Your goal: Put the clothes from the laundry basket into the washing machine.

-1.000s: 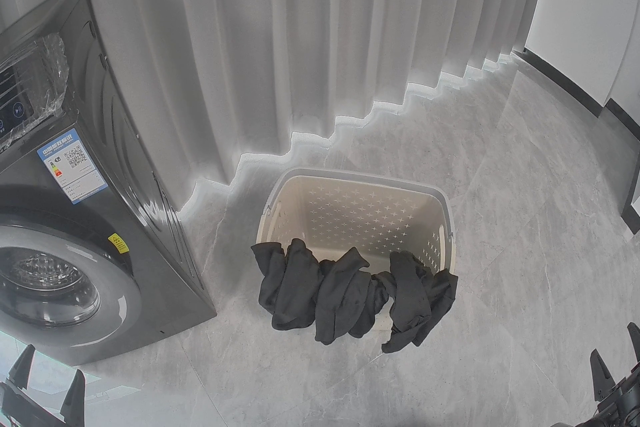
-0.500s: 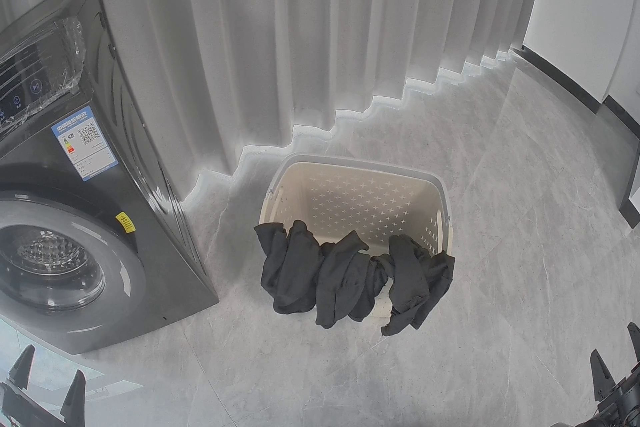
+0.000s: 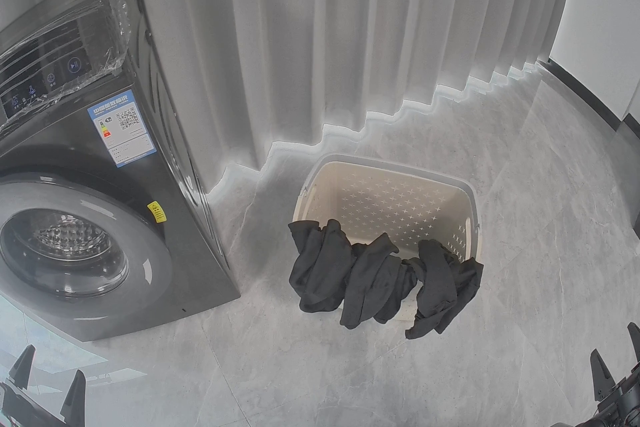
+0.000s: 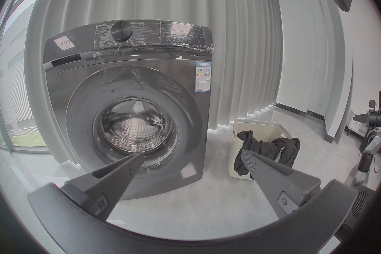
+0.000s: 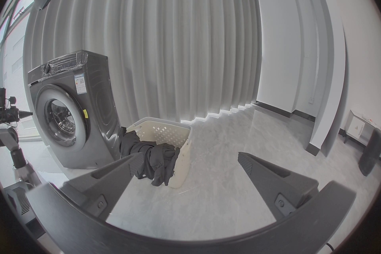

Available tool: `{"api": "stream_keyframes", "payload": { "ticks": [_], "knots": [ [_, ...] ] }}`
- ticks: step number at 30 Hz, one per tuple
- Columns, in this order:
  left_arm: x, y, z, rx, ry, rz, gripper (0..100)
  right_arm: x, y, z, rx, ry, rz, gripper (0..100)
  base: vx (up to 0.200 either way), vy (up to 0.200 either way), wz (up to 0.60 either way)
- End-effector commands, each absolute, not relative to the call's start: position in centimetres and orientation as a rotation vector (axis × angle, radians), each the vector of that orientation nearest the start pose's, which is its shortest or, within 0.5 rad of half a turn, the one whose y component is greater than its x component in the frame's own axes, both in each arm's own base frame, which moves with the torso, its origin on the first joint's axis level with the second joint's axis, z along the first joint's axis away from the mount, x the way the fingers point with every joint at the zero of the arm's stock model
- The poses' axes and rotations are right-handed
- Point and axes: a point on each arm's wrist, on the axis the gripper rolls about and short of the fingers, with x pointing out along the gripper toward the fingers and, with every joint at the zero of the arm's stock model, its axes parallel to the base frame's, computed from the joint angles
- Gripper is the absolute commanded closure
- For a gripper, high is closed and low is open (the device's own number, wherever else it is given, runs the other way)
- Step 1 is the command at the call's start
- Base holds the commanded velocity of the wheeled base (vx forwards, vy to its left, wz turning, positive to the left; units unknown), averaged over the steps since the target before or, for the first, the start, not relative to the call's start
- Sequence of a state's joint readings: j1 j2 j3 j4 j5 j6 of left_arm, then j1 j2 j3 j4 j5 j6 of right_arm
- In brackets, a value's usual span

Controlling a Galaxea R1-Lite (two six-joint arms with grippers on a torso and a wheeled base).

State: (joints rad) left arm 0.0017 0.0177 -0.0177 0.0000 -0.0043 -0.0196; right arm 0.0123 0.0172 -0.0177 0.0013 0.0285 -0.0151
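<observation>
A cream laundry basket (image 3: 393,165) stands on the floor in front of the curtain. Dark clothes (image 3: 373,278) hang in a bunch over its near rim. The grey washing machine (image 3: 100,181) sits to the basket's left, its steel drum visible through the round front door. My left gripper (image 3: 52,375) is low at the near left, open and holding nothing. It faces the washing machine (image 4: 131,80), with the basket (image 4: 262,126) off to one side. My right gripper (image 3: 615,348) is at the near right, open and holding nothing. It faces the clothes (image 5: 152,157) from a distance.
A grey pleated curtain (image 3: 333,15) runs behind the machine and basket. A white wall with a dark skirting board (image 3: 587,95) closes the right side. Bare grey tiled floor (image 3: 300,368) lies between my grippers and the basket.
The whole head view has shifted, so the camera moved; the machine and basket now sit further right in the picture. Both grippers have moved along with the camera and stay open.
</observation>
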Motion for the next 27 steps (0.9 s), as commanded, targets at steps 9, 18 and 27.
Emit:
{"api": "stream_keyframes", "payload": {
  "ticks": [9,18,27],
  "knots": [
    [-2.27,-0.01,7.6,-0.021,0.002,-0.003,0,-2.14,0.04,7.57,-0.015,0.02,0.042,0,0.0,0.0,0.0],
    [-2.27,-0.01,7.6,-0.021,0.002,-0.003,0,-2.14,0.04,7.57,-0.015,0.02,0.043,0,0.0,0.0,0.4],
    [-2.27,-0.01,7.6,-0.021,0.002,-0.003,0,-2.14,0.04,7.57,-0.015,0.02,0.042,0,0.0,0.0,0.0]
  ]
}}
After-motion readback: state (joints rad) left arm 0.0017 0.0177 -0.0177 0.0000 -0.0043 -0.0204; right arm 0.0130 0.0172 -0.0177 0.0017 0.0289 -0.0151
